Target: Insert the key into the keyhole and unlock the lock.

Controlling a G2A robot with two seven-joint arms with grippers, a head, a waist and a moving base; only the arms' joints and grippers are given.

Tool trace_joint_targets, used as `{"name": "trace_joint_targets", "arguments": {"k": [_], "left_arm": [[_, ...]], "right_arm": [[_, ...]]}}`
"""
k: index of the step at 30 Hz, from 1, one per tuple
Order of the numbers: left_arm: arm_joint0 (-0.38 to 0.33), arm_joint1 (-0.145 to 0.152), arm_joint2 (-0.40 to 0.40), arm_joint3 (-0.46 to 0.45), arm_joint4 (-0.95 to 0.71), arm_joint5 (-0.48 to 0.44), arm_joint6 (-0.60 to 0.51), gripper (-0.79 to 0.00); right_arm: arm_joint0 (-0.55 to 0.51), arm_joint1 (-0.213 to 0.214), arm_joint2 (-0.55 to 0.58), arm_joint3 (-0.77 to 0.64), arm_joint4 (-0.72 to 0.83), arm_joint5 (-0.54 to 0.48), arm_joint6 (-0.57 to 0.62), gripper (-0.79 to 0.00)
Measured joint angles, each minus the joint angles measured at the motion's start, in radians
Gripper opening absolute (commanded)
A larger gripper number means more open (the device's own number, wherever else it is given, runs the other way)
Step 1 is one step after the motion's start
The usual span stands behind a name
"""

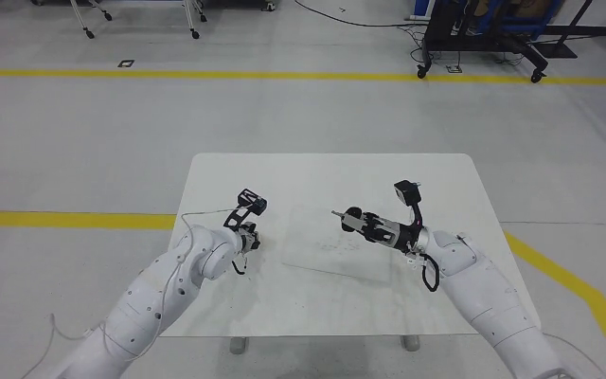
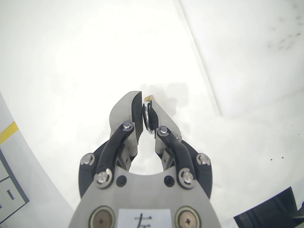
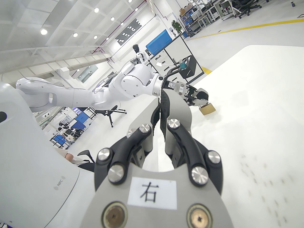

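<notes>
Logging stock from my console. Item one, padlock (image 3: 207,109): brass, gripped by its shackle (image 2: 146,119). My left gripper (image 2: 145,100) is clamped on that shackle, with the brass body just past the fingertips. It sits low at the table (image 1: 331,180); resting or hanging, I cannot tell.

Noted. Item two, the key?

Item two, key (image 1: 335,214): I judge it to be the thin tip jutting from my right gripper (image 3: 162,96), as seen from above, aimed toward the padlock. The fingers there are pressed tight together. Entered as probable, the piece being too small to be sure.

Gap between the two items?

Well apart, across the middle of the table. Key tip and padlock are not touching.

Status of the task, then?

Only the grasping done, by my reading: both pieces in hand, one per arm. Outstanding: bringing the key to the padlock, finding the keyhole (too small for me to pick out), seating the key, turning it and freeing the shackle. Early stage, most of the work remaining.
</notes>
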Motion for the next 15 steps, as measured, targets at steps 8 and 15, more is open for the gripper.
{"name": "trace_joint_targets", "arguments": {"k": [8,15], "left_arm": [[-0.016,-0.017,0.011,0.012,0.019,0.003,-0.055,-0.785],[0.01,-0.012,-0.024,-0.036,0.024,-0.026,-0.068,-0.785]], "right_arm": [[0.0,0.0,0.0,0.0,0.0,0.0,0.0,-0.785],[0.0,0.0,0.0,0.0,0.0,0.0,0.0,-0.785]]}}
